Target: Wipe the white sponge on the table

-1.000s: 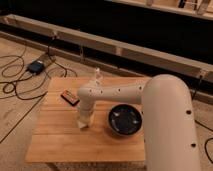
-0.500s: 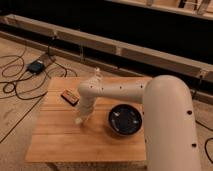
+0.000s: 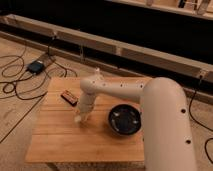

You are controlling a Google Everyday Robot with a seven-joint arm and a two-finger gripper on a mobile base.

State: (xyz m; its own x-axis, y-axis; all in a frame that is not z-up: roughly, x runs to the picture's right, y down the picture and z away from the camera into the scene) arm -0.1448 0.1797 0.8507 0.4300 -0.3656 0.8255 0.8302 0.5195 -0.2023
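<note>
The light wooden slatted table (image 3: 65, 140) fills the middle of the camera view. My white arm reaches in from the right, over the tabletop. My gripper (image 3: 81, 116) points down at the table's left-centre. It is shut on the white sponge (image 3: 78, 119), a small cream block at its tip, which is pressed on the wood. Most of the sponge is hidden by the gripper.
A dark brown-red bar (image 3: 69, 97) lies on the table just left of and behind the gripper. A black bowl (image 3: 125, 120) stands to the gripper's right. Cables (image 3: 15, 85) and a dark box (image 3: 36, 66) lie on the floor at the left.
The gripper has hardly moved, and the sponge is still in about the same place on the tabletop. The bar and the bowl have not moved.
</note>
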